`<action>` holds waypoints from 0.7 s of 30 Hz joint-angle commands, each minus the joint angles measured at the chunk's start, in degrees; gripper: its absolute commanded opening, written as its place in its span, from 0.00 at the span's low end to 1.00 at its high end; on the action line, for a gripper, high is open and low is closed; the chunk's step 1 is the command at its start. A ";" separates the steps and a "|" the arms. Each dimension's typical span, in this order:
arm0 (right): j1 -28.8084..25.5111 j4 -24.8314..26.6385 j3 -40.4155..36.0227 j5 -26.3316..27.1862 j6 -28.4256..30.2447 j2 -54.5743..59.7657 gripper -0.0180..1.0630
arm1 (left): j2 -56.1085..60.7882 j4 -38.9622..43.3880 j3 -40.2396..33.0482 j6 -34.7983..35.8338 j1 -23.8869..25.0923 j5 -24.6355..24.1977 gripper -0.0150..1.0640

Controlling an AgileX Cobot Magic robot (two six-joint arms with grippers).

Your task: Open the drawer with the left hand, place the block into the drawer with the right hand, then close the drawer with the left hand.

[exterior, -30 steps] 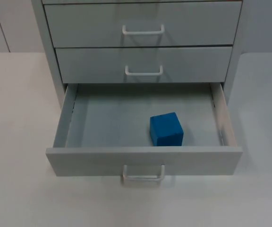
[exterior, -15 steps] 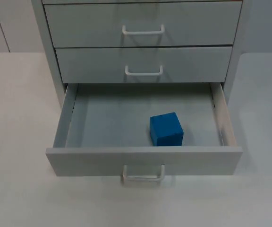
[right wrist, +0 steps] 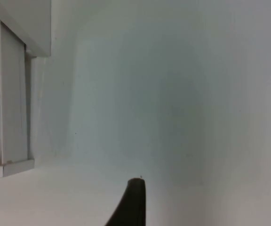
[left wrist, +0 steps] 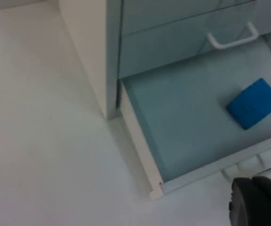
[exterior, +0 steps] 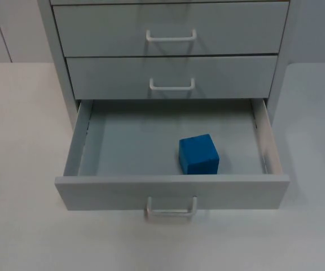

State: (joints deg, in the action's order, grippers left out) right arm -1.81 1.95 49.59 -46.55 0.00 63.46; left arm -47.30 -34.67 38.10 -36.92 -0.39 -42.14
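Over on the left, the left gripper [left wrist: 258, 200] hangs above the white table [exterior: 21, 169], off the open drawer's left front corner and short of its handle [exterior: 171, 212]. One dark fingertip is on show, and its jaws are shut.

Into the middle now: the bottom drawer [exterior: 171, 192] of the grey cabinet [exterior: 58, 73] is pulled well out, and the blue block [exterior: 198, 154] sits on the drawer floor, right of centre and close behind the front panel, apparently touching nothing but the floor. The two upper drawers are shut above it. By my reading, opening and placing are done and only the closing push is left.

Across to the right, the right gripper [right wrist: 131, 202] waits over bare table beside the cabinet's corner, well apart from the drawer. Again a single fingertip, so I cannot tell how its jaws stand.

The dangers from here? The left gripper is off to one side of the panel; a push at that corner could skew the drawer in its runners and jam it, or slip off the edge altogether. A hard shove could also send the block sliding or tumbling inside.
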 commanded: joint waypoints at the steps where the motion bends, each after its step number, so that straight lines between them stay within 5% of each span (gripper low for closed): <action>1: -0.24 -0.29 -0.10 -0.11 0.36 -0.38 0.76 | -0.74 -4.80 -0.14 -4.58 0.13 -1.73 0.01; 4: -0.24 -0.29 -0.10 -0.11 0.36 -0.38 0.76 | -2.29 -5.67 -0.02 -6.22 -1.58 -2.70 0.01; 11: -0.24 -0.29 -0.10 0.23 0.00 -0.38 0.76 | -8.45 -0.69 2.75 -3.98 -14.63 -1.53 0.01; 21: -0.24 -0.05 -0.10 0.11 0.00 -0.38 0.76 | -20.41 28.81 6.50 21.30 -37.63 4.89 0.01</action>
State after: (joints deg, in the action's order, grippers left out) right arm -1.81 1.95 49.59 -46.64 0.00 63.46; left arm -66.33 -11.14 44.03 -20.52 -35.51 -38.48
